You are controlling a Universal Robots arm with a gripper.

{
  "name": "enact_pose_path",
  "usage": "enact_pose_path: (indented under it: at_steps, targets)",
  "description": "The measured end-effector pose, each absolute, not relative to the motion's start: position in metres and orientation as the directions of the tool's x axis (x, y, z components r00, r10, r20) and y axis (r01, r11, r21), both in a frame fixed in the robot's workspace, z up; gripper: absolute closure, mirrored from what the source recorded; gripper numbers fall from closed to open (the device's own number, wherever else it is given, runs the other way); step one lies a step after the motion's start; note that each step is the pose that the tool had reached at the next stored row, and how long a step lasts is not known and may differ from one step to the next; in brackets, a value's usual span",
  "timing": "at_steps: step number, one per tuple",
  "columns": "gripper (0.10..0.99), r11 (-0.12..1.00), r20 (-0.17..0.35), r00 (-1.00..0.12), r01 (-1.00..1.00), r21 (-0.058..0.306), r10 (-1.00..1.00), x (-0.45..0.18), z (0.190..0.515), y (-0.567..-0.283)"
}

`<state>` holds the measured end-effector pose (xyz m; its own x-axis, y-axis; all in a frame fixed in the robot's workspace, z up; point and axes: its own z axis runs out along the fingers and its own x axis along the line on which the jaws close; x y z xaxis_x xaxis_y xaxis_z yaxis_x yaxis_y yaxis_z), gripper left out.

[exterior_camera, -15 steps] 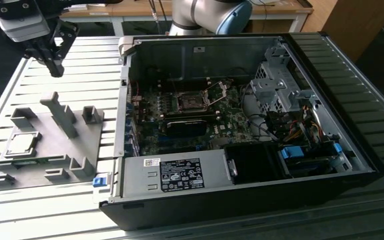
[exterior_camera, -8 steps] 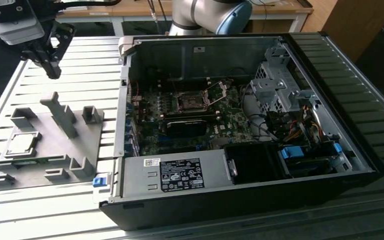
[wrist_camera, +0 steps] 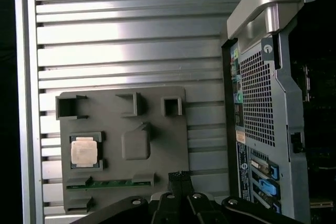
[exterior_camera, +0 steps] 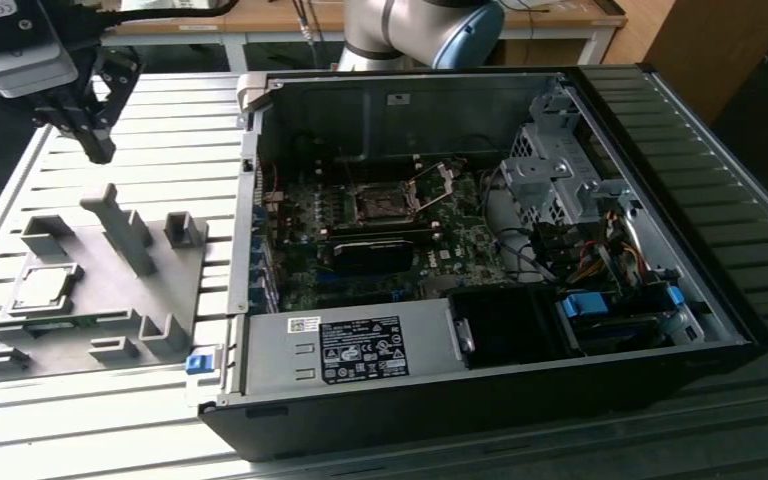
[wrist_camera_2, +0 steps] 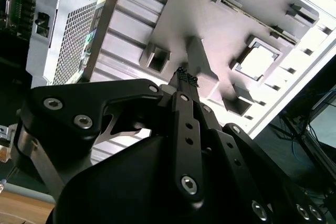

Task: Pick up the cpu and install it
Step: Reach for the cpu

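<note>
The pincer (exterior_camera: 96, 150) hangs above the slatted surface (exterior_camera: 157, 110) with its fingers pressed together and nothing between them. The cpu (exterior_camera: 40, 287) lies flat in a square recess of the grey fixture plate (exterior_camera: 157, 290), well apart from the pincer. To the exterior view's right stands the open computer case (exterior_camera: 491, 250), its motherboard socket (exterior_camera: 381, 205) bare.

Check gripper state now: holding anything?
Gripper: closed, holding nothing. The cpu lies in a pocket of the grey fixture, apart from the gripper.
</note>
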<state>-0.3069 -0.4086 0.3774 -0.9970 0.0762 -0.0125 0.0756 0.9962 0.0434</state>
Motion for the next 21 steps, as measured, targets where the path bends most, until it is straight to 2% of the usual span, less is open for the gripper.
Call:
enact_pose_path:
  at_steps: [21]
  targets:
    - [0.98,0.996,-0.012,-0.997,0.076,0.043,0.076,-0.375,0.37,-0.42]
